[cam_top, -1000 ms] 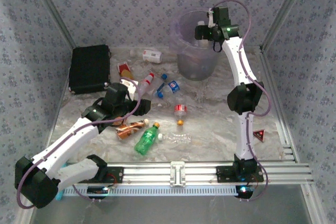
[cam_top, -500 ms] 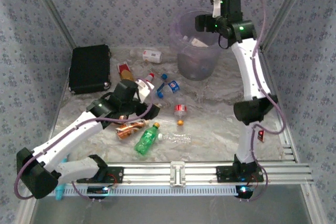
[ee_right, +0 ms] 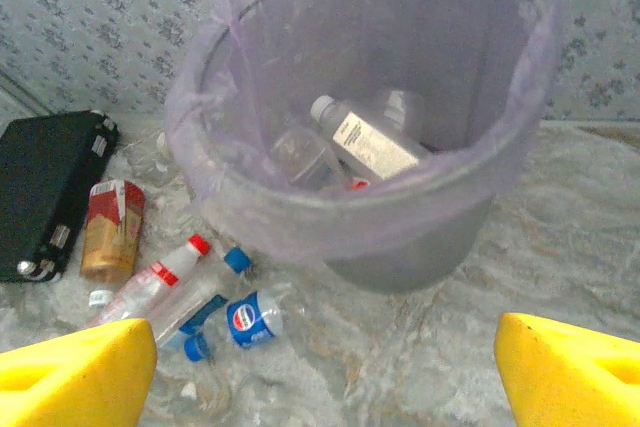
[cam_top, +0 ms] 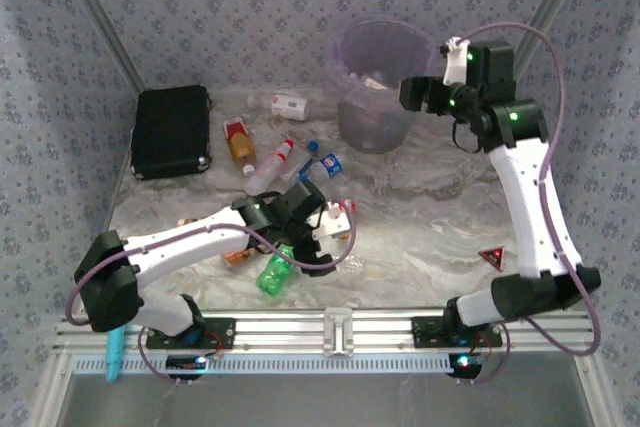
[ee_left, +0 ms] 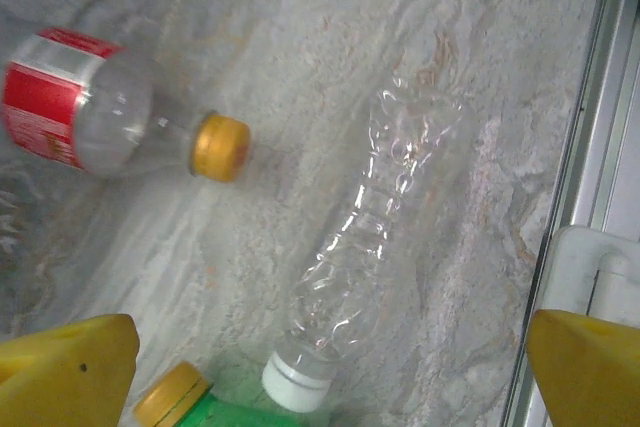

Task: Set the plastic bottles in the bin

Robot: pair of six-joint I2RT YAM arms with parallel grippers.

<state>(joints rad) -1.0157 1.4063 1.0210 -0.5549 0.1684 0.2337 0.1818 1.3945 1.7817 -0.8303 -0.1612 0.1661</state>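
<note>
1. From the overhead camera, the bin [cam_top: 375,122] is standing near the far edge of the table [cam_top: 430,212], right of the middle. The right claw [cam_top: 412,95] is hanging just beside the bin's rim on its right side. The left claw [cam_top: 318,255] is hovering low over a cluster near the table's near edge. There a green bottle [cam_top: 275,272] and a brown bottle [cam_top: 238,255] are lying side by side. Other bottles are lying scattered between the black case [cam_top: 172,130] and the bin, among them a white bottle [cam_top: 290,104] by the far edge. Roughly nine seem to be waiting on the table.

2. From the left wrist camera, the left claw's yellow fingers [ee_left: 65,367] are standing wide apart and gripping nothing. A crumpled clear bottle [ee_left: 370,237] is lying on the table between them. Its white cap is touching or nearly touching the green bottle's shoulder. A red-labelled bottle [ee_left: 70,112] is lying just beside it, and the rail [ee_left: 590,147] of the near edge is running along the right.

3. From the right wrist camera, the right claw's fingers [ee_right: 570,367] are also spread wide and carrying nothing. At least two see-through bottles are resting inside the bin, one with a white label [ee_right: 365,142]. A red-capped bottle [ee_right: 160,277] and a crushed blue-labelled bottle [ee_right: 250,317] are lying outside it.

4. Judging from this, the job is only partly done, with more bottles lying out than in.
</note>
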